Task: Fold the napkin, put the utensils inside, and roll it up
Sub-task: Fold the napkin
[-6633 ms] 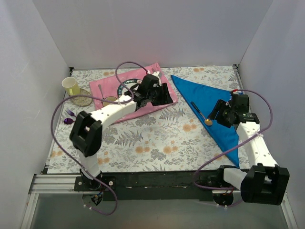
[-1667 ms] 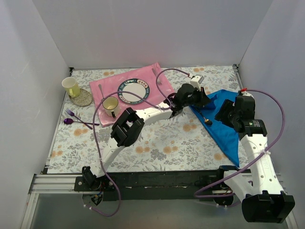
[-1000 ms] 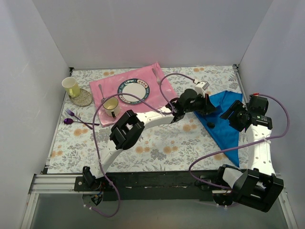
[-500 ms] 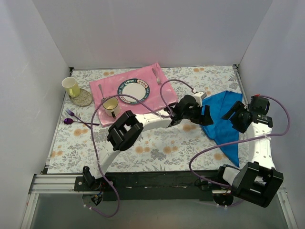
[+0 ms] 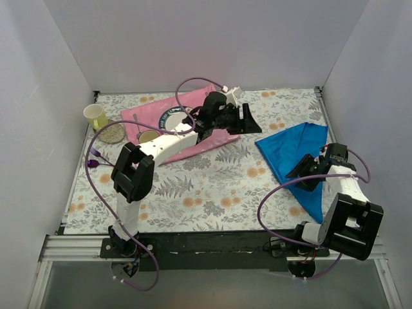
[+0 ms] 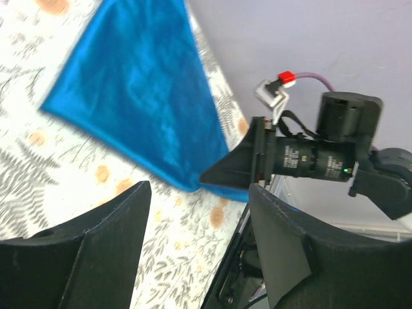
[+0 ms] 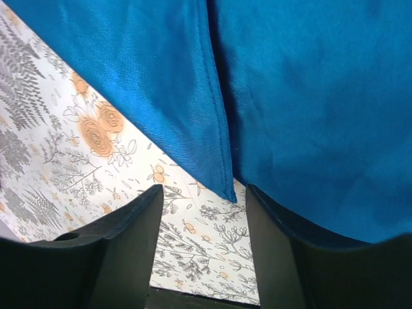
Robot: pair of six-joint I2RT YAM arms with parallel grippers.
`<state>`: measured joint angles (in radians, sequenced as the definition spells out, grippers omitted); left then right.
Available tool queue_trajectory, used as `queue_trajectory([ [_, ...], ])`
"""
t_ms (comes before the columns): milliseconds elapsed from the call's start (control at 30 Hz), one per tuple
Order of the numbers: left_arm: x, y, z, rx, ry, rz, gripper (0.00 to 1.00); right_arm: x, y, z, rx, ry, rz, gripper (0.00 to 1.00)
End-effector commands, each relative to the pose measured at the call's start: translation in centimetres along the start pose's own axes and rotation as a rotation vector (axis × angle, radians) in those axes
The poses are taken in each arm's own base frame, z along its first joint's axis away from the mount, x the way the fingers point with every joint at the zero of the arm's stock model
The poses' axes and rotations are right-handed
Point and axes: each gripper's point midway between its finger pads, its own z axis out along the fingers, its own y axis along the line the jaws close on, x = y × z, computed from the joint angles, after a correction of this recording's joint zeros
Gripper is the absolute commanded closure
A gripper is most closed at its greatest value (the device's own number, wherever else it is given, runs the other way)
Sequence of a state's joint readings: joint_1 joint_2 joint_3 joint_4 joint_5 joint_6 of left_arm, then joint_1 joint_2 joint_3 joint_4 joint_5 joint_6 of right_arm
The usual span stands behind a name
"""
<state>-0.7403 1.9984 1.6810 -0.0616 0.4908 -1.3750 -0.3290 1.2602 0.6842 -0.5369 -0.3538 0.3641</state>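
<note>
Well, both claws are open with nothing in them. The left claw (image 5: pixel 250 120) is raised at 2 o'clock, just past the right edge of the pink placemat (image 5: pixel 138 117). Its fingers (image 6: pixel 90 251) are spread wide and face across toward the napkin (image 5: pixel 291 147).

That blue napkin lies folded on the floral counter (image 5: pixel 212 187) at 3 o'clock, with one narrow tail running toward 5 o'clock. The right claw (image 5: pixel 298 172) sits low over the napkin's near side. Its wrist view shows a hemmed edge and a pointed corner between the parted fingers (image 7: pixel 122 257), and the cloth is not pinched.

On the placemat sit a plate (image 5: pixel 168 117) and a yellow mug (image 5: pixel 148 136). At 10 o'clock a yellow cup (image 5: pixel 96 116) stands by a round coaster (image 5: pixel 111 133), with purple cutlery (image 5: pixel 94 158) at 9 o'clock.
</note>
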Motion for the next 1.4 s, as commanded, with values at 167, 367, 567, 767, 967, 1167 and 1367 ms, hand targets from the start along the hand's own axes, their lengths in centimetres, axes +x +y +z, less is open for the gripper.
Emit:
queue_trajectory([
  [167, 4.1, -0.2, -1.7, 0.009, 0.135, -0.03, 0.4, 0.9, -1.5, 1.2, 0.032, -0.012, 0.041, 0.46],
  [367, 4.9, 0.5, -1.7, 0.011, 0.157, -0.052, 0.4, 1.3, -0.9, 1.3, -0.005, 0.0, 0.039, 0.55],
  [567, 5.1, 0.6, -1.6, 0.016, 0.163, -0.066, 0.41, 1.5, -0.6, 1.2, -0.021, 0.01, 0.035, 0.61],
  [767, 5.4, 1.0, -1.7, 0.01, 0.165, -0.077, 0.41, 1.2, 0.0, 0.6, -0.031, 0.013, 0.03, 0.64],
  [967, 5.3, 0.8, -1.7, 0.016, 0.164, -0.082, 0.41, -0.6, 1.5, 0.0, -0.081, -0.026, -0.024, 0.99],
  [1167, 5.8, 1.4, -1.6, 0.004, 0.173, -0.11, 0.41, -6.4, 6.3, -1.1, -0.152, -0.126, -0.116, 0.99],
  [1367, 5.5, 1.6, -2.4, -0.013, 0.163, -0.12, 0.42, -11.7, 12.8, -0.9, -0.176, -0.225, -0.244, 0.99],
])
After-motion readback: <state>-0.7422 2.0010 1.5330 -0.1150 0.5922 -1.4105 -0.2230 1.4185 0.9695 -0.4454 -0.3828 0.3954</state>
